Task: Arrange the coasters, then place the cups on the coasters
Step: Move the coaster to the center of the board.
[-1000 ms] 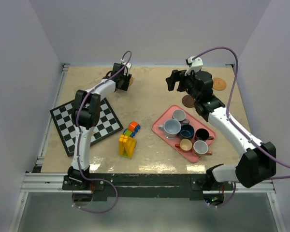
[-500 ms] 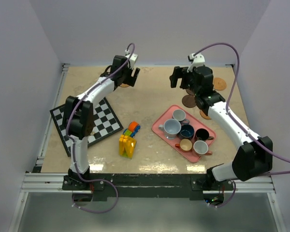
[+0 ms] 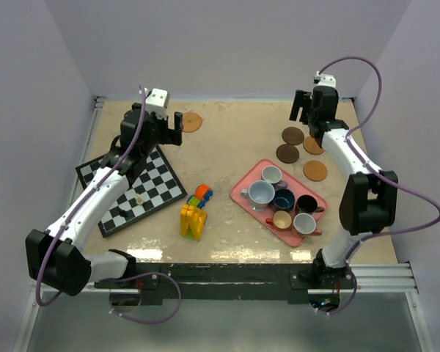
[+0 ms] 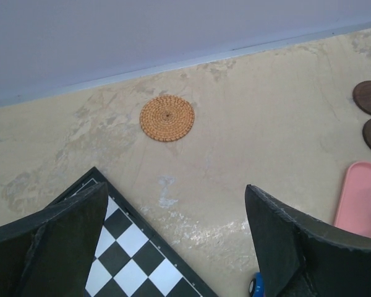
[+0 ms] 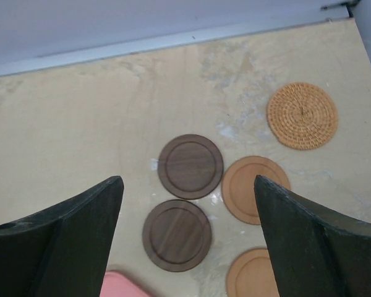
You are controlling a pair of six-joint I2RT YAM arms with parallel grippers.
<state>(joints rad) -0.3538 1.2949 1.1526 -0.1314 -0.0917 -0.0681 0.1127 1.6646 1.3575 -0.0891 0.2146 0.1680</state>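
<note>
A woven orange coaster (image 3: pixel 192 122) (image 4: pixel 167 117) lies alone at the back, just beyond my open, empty left gripper (image 3: pixel 165 138) (image 4: pixel 176 189). My right gripper (image 3: pixel 302 114) (image 5: pixel 188 179) hangs open and empty above a cluster of coasters: two dark brown coasters (image 5: pixel 190 166) (image 5: pixel 176 234), two tan coasters (image 5: pixel 255 189) (image 5: pixel 252 275) and another woven coaster (image 5: pixel 302 116). Several cups stand on the pink tray (image 3: pixel 240 192): a pale blue-white cup (image 3: pixel 260 193), a grey-white cup (image 3: pixel 271 174), a navy cup (image 3: pixel 284 199), a black cup (image 3: pixel 306 204), a tan cup (image 3: pixel 281 220) and another pale cup (image 3: pixel 303 224).
A chessboard (image 3: pixel 132 191) lies at the left under the left arm. Colourful toy blocks (image 3: pixel 194 213) stand between the board and the tray. The back wall runs close behind both grippers, and the right wall is near the coaster cluster.
The left gripper opened and drew back toward the chessboard, leaving the woven coaster at the back. The right gripper swung right and back, over the coaster cluster.
</note>
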